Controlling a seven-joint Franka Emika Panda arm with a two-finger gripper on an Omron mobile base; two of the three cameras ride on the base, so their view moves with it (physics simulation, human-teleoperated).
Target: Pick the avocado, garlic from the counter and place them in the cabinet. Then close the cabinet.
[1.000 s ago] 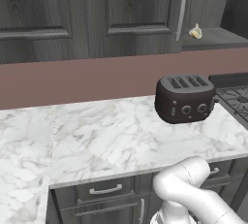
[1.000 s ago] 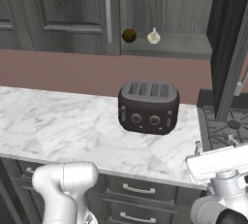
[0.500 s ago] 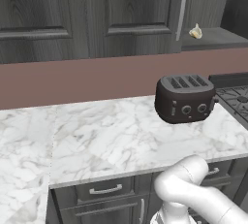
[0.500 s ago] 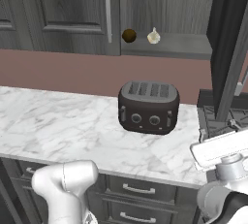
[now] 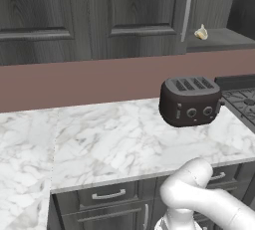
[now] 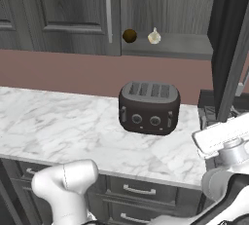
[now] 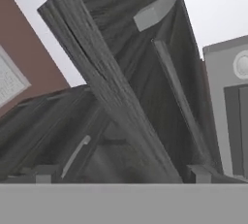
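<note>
One avocado (image 6: 129, 35) and one garlic bulb (image 6: 154, 36) sit side by side, close but not touching, on the grey shelf (image 6: 168, 49) of the open wall cabinet (image 6: 73, 12), as I see them from the right base camera. From the left base camera I get the garlic (image 5: 201, 33) alone; the cabinet's left door (image 5: 144, 15) hides the spot where the avocado lies. One dark four-slot toaster (image 6: 149, 108) stands below on the marble desk (image 6: 58, 126), near its right end, with a stove top (image 5: 242, 99) cut off at the frame edge beside it. The cabinet's right door (image 6: 232, 44) stands swung out toward me, edge-on and partly cropped. Through the hand camera I see that door's edge (image 7: 109, 87) tilted steeply, and two finger tips (image 7: 199, 173) set wide apart at the bottom: the hand (image 7: 118, 175) is fully spread and holds nothing.
</note>
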